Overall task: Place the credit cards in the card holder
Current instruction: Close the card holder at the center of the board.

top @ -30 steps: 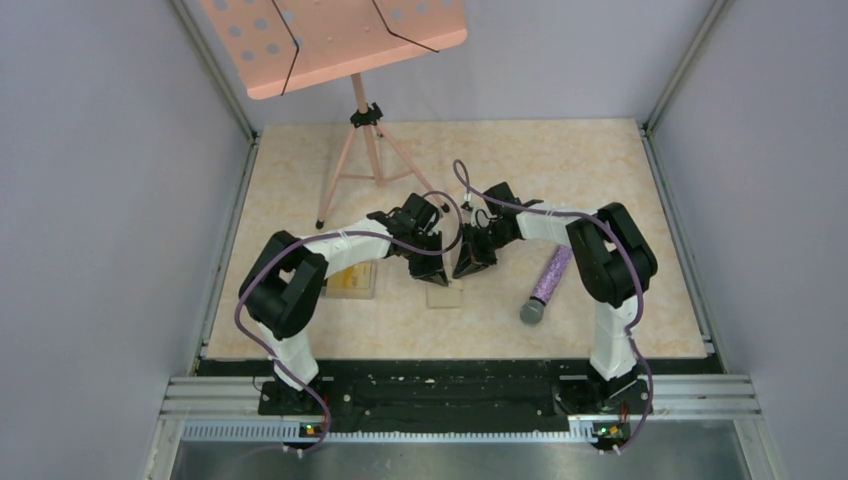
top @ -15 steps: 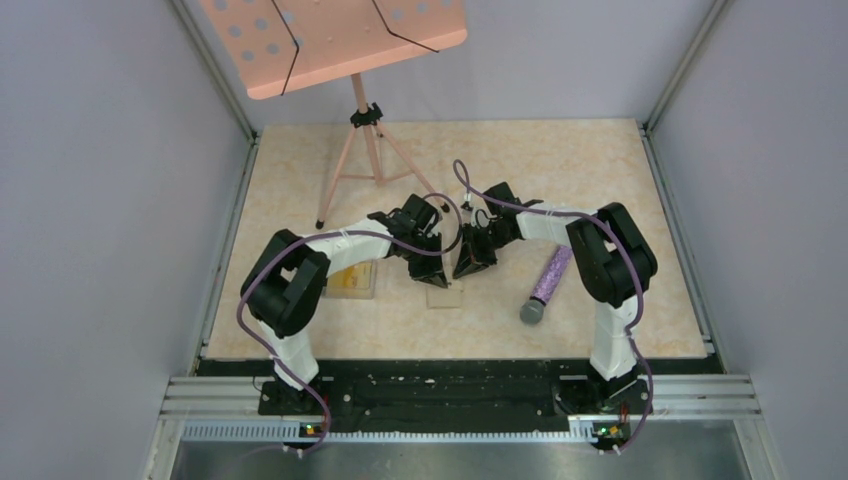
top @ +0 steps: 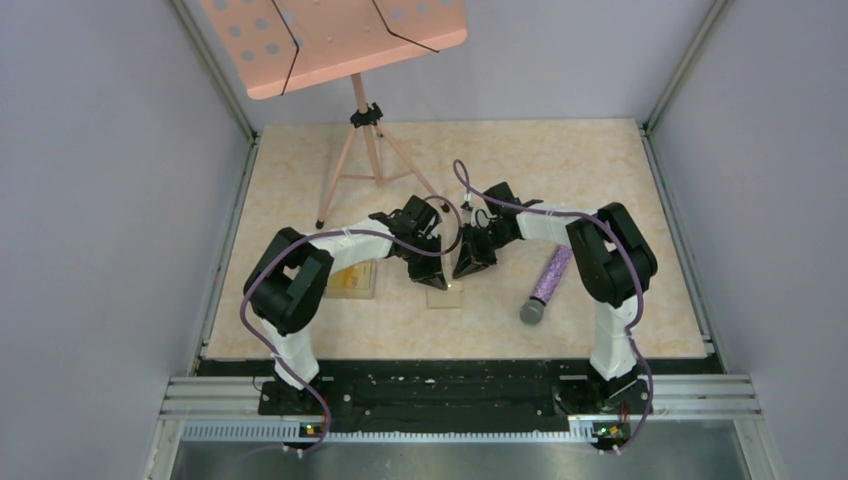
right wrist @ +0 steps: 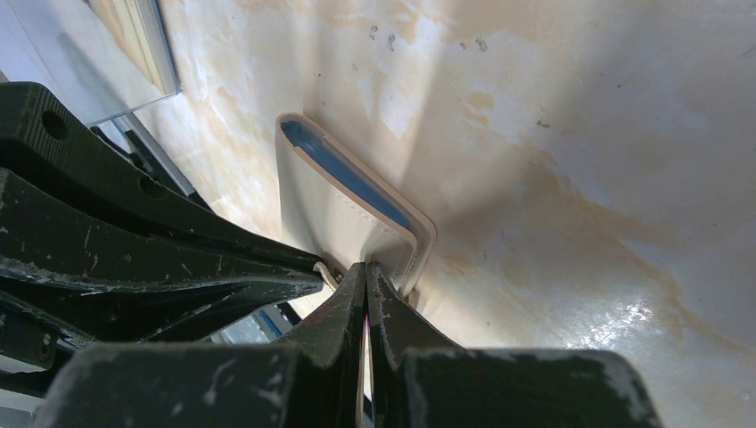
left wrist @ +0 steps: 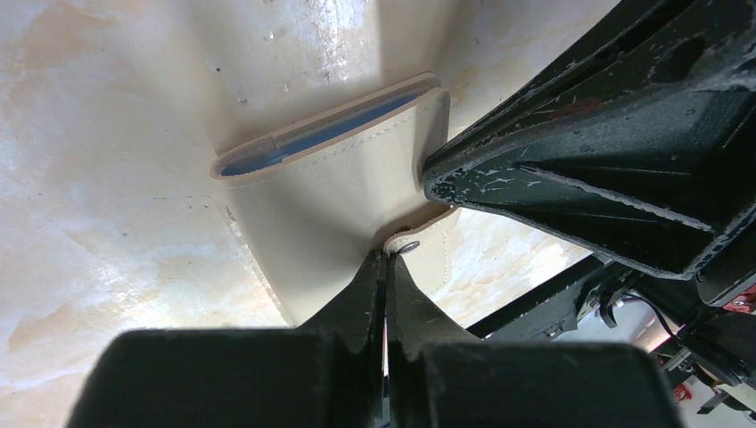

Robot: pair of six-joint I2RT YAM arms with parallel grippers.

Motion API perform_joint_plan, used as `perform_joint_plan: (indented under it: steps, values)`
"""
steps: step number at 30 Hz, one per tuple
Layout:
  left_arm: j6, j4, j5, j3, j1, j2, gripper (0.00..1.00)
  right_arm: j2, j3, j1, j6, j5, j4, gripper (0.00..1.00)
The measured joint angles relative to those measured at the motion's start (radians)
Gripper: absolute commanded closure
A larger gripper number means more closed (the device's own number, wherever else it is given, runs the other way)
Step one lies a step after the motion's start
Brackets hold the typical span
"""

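The tan card holder point(top: 446, 297) lies on the table between the two arms. Its light blue inside shows along the open edge point(left wrist: 339, 178) point(right wrist: 330, 209). My left gripper point(left wrist: 385, 257) is shut, its tips resting on the tan face beside the snap flap point(left wrist: 426, 251). My right gripper point(right wrist: 366, 266) is shut too, with its tips at the card holder's back right edge, close to the left gripper point(top: 437, 280). I see nothing between either pair of jaws. Yellowish credit cards point(top: 352, 281) lie in a clear box left of the card holder.
A purple microphone point(top: 548, 282) lies right of the grippers. A pink music stand point(top: 360, 130) stands on its tripod at the back left. The clear box's corner point(right wrist: 134, 53) shows at the upper left of the right wrist view.
The left arm has edged slightly forward and to the right. Both grippers stay shut at the card holder.
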Motion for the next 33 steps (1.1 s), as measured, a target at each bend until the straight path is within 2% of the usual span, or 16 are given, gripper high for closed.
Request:
perform_joint_plan:
  steps: [13, 27, 33]
  values:
    - [0.000, -0.002, 0.005, 0.002, 0.002, 0.000, 1.00, -0.007, 0.000, 0.000, 0.000, 0.002, 0.000, 1.00]
    - [0.000, -0.008, 0.005, 0.007, 0.002, 0.000, 1.00, -0.109, 0.000, 0.001, -0.015, 0.022, 0.001, 0.97]
    - [0.000, -0.016, 0.005, 0.011, 0.003, 0.000, 1.00, -0.145, -0.002, 0.001, -0.026, 0.020, 0.001, 1.00]
